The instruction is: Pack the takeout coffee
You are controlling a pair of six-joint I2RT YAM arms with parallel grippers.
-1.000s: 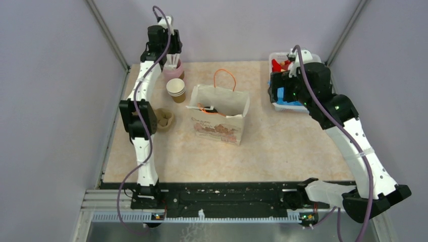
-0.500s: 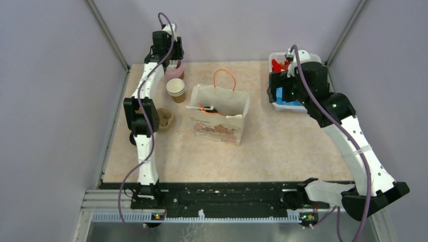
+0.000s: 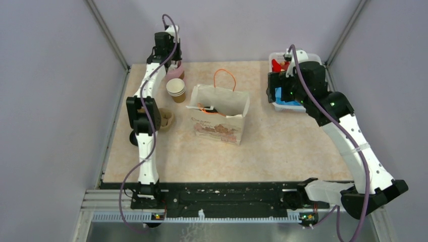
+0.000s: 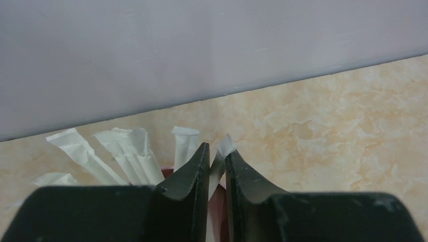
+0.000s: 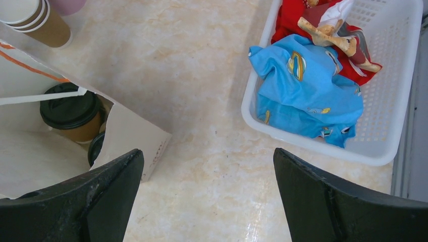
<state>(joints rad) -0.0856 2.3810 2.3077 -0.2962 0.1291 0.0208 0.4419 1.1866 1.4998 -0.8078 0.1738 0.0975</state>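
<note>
Plain lavender-grey panel walls (image 3: 45, 101) enclose a beige marbled tabletop (image 3: 287, 146) on three sides. Slim grey metal struts (image 3: 107, 35) mark the far corners, and the light is even.

You see just a sliver of the second lid (image 5: 95, 147) behind the bag wall (image 5: 132, 132), and the left gripper (image 4: 217, 155) hides most of the pinched straw (image 4: 225, 146) and the pink cup (image 4: 218, 217).

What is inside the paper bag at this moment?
The right wrist view shows one brown cup with a black lid inside the paper bag, and the edge of a second black lid beside it. The bag's wall covers the rest.
</note>
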